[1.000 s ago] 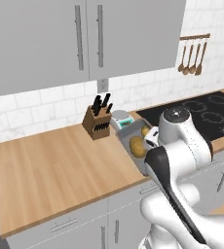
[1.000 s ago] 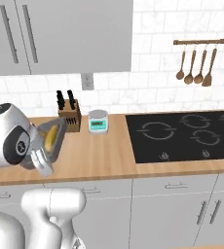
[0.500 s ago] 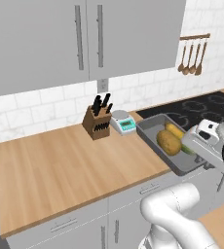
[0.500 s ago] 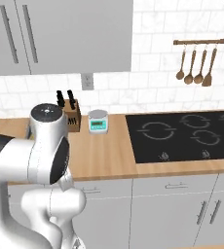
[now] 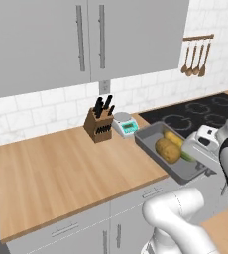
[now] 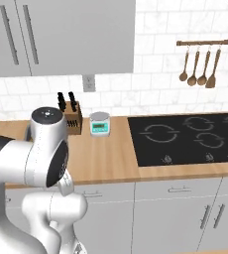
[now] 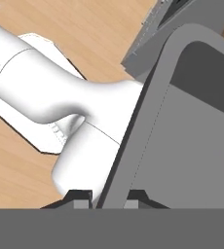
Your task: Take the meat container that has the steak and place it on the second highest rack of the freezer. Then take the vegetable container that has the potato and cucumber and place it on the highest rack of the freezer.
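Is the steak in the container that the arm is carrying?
No: the left base view shows the grey container holding a potato and a cucumber, with no meat in it.

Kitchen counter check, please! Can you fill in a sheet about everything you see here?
Surface: wooden counter, bare in the middle.
Job's things: grey container lifted at the counter's front edge, holding the potato and cucumber.
Clutter: knife block and small scale by the wall.
Grippers: gripper fingers pinch the container's rim.
Cables: nothing seen.
Surroundings: black cooktop, hanging spoons, grey cabinets above.
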Controlling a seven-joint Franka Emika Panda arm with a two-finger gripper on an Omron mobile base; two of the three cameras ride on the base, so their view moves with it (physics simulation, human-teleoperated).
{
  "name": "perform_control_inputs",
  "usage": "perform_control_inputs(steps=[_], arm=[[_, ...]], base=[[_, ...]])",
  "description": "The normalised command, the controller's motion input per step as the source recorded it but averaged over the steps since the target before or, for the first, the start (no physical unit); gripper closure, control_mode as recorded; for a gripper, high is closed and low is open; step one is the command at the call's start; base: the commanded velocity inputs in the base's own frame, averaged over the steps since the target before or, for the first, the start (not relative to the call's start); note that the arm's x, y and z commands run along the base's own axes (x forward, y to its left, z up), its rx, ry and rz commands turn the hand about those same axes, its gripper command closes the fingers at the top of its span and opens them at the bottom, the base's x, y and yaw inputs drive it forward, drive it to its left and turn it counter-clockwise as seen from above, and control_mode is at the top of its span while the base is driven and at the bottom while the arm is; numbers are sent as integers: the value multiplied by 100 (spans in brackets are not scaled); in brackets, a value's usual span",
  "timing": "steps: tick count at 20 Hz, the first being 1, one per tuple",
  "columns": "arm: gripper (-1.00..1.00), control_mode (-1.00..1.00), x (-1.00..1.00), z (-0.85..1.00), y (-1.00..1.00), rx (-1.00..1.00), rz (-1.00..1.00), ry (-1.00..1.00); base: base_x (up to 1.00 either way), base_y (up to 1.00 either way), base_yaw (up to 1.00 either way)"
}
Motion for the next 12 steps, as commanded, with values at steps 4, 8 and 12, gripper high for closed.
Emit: perform_control_inputs(steps=[4,8,12], arm=[[100,-100,-20,-19,0,0,0,-9],[100,100,-6,-5,0,0,0,-2],[100,100,0,0,0,0,0,0]], base=[[0,0,0],[-30,0,0],[-73,0,0]])
